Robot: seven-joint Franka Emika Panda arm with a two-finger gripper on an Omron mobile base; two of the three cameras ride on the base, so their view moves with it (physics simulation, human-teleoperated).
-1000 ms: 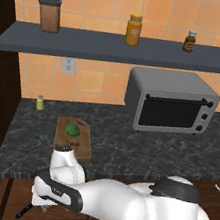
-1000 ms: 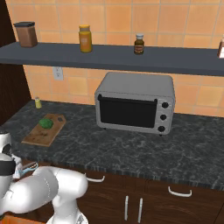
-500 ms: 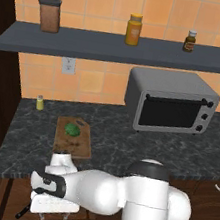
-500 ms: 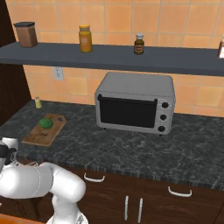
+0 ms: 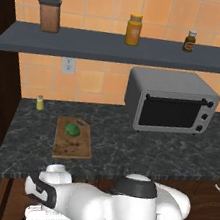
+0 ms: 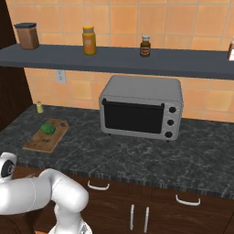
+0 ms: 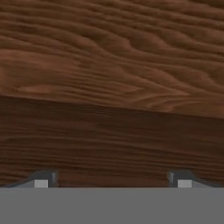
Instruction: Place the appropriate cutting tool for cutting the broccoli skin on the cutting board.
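Cutting board (image 5: 71, 145) (image 6: 40, 142): lies flat on the dark speckled table (image 5: 125, 150), near its left end, one short edge with the small hole turned toward the tiled wall. Broccoli (image 5: 72, 129) (image 6: 48, 129): sits on the board's rear half, just in front of the hole. Small yellow-green bottle (image 5: 40, 103) (image 6: 39, 107): stands upright against the wall, behind and to the left of the board, apart from it. Grey toaster oven (image 5: 171, 102) (image 6: 139, 107): stands on the table well to the right of the board, door closed. Dark shelf (image 5: 117, 50) above: carries a brown jar (image 5: 49, 14), an orange jar (image 5: 134, 30) and a small dark bottle (image 5: 190, 41).

White arm (image 5: 90, 207) (image 6: 36, 192): bends low in front of the table, its hand below the table's front edge and well short of the board, on the board's near side. Jaws: wide apart, nothing between them, the two dark fingertips (image 7: 41, 179) at opposite sides of the hand view. Straight ahead of the jaws, very close: a brown wood-grain surface (image 7: 113, 65), lighter above and darker below a shallow slanting line. Board and broccoli lie above and beyond the jaws, untouched.
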